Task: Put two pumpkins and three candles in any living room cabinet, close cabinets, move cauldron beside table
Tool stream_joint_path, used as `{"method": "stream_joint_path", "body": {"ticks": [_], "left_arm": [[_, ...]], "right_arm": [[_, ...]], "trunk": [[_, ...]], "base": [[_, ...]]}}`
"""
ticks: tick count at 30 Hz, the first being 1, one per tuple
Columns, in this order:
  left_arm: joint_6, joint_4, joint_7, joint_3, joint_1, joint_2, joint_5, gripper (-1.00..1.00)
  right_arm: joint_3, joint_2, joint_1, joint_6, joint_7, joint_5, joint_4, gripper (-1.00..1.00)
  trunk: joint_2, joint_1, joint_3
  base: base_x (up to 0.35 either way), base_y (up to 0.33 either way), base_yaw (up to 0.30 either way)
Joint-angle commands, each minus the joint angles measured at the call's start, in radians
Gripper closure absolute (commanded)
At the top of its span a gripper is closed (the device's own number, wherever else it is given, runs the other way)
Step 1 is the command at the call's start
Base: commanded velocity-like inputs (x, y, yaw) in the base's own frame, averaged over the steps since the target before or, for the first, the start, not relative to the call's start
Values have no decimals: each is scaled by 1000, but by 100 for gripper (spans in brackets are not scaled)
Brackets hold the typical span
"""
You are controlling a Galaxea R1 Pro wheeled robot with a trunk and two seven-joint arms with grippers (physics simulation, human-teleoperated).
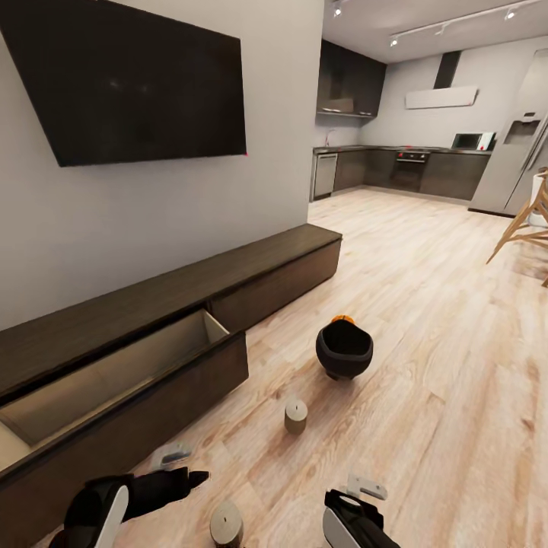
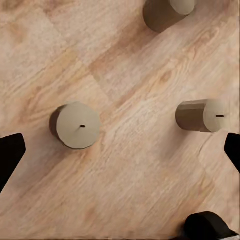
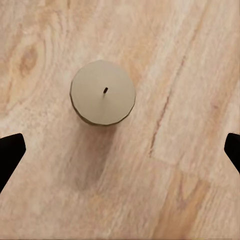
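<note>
The dark-brown cabinet (image 1: 274,262) runs along the wall, and its near drawer (image 1: 114,373) stands pulled out, pale inside and holding nothing. On the floor sits the black cauldron (image 1: 344,350), with an orange pumpkin (image 1: 343,319) peeking out behind it. One beige candle (image 1: 296,416) stands upright closer to me and another candle (image 1: 227,525) sits between my arms. My left gripper (image 1: 185,466) hangs open over the floor, and its wrist view takes in three candles (image 2: 77,126) (image 2: 202,115) (image 2: 165,12). My right gripper (image 1: 352,493) is open above an upright candle (image 3: 103,93).
A large television (image 1: 129,76) hangs on the wall above the cabinet. The kitchen (image 1: 411,167) with a fridge (image 1: 517,152) lies at the far end. Wooden chair legs (image 1: 525,221) reach in at the right. Wood floor (image 1: 441,365) stretches to the right.
</note>
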Motion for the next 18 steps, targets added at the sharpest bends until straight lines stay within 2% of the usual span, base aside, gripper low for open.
{"method": "stream_joint_path", "body": {"ticks": [1,3,5,7,10,13,18], "left_arm": [[41,-18,-57,11,0,25,8,-100],[93,-40,-230,22,0,98,11,-100],[105,-45,-349,26,0,126,11,-100],[108,-46,-411,26,0,134,12,-100],[108,-44,-447,18,0,132,6,-100],[107,-42,-456,5,0,129,6,-100],[108,-43,-468,7,0,133,12,-100]], "right_arm": [[6,0,-1,7,-7,-2,6,-100],[6,2,-1,6,27,1,17,-100],[5,0,-1,6,85,2,21,-100],[5,-1,-1,6,119,2,22,-100],[5,-3,-1,1,137,1,23,-100],[4,-7,-1,-5,142,-1,24,-100],[3,-7,-1,-6,143,-1,26,-100]], "trunk": [[-8,4,-4],[-22,11,-10],[-36,19,-17],[-50,27,-23],[-71,38,-32],[-92,50,-42],[-127,69,-57]], "base": [[0,0,0],[0,0,0],[0,0,0],[0,0,0],[0,0,0],[0,0,0],[0,0,0]]}}
